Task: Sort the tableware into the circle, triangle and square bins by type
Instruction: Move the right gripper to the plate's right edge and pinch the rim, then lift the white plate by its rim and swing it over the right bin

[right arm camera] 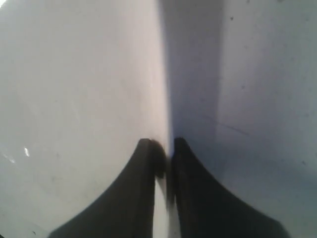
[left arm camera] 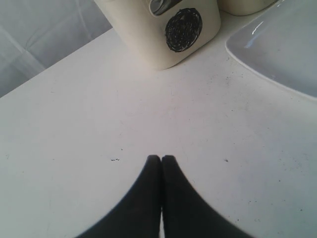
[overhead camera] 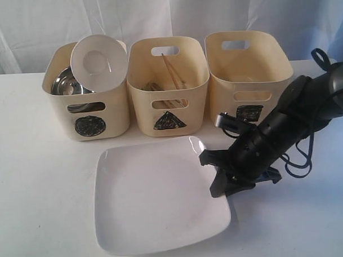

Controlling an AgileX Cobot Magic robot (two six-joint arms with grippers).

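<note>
Clamping the right-hand rim of the white square plate [overhead camera: 157, 202], the right claw [overhead camera: 214, 178] has its fingers drawn in on that edge, with the plate lying flat on the worktop [overhead camera: 45, 212] at lower centre. Across the top stand the circle bin [overhead camera: 112, 116] at left, with a shiny steel bowl [overhead camera: 65, 84] inside and a small white bowl [overhead camera: 98, 60] tipped on its rim, the triangle bin [overhead camera: 142, 107] in the middle holding wooden chopsticks [overhead camera: 174, 69], and the square bin [overhead camera: 221, 98] at right. The left claw [left arm camera: 161, 158], fingers pressed together, points at the worktop near the circle bin.
</note>
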